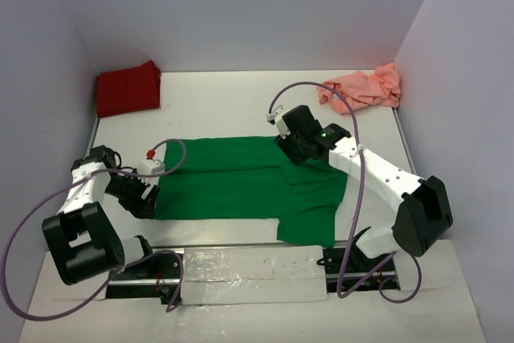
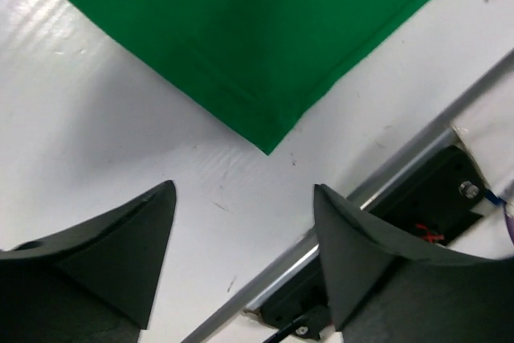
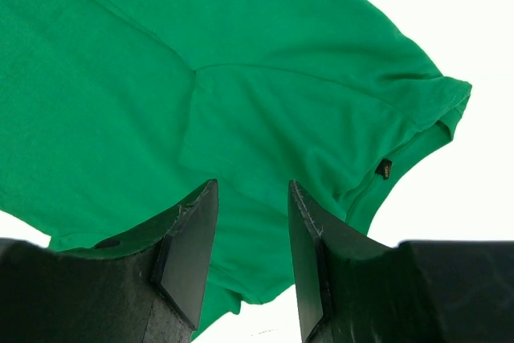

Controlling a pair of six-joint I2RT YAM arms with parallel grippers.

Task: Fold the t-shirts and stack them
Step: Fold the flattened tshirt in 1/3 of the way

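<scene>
Green shirt (image 1: 233,186) flat mid-table, long axis left-right. Left gripper (image 2: 243,186) spread wide, empty; near hem corner lies just ahead of it. Right gripper (image 3: 253,186) parted, empty, above the sleeve end.

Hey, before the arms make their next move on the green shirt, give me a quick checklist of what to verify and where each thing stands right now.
1. Left tool open and empty: ok.
2. Green shirt corner lying just ahead of the left tool, not yet gripped: ok.
3. Right tool open over the green shirt: ok.
4. Right tool touching the fabric: no, it is above it.
5. Red shirt folded, in the far left corner: ok.
6. Pink shirt folded: not ok, it lies crumpled at the far right.
</scene>
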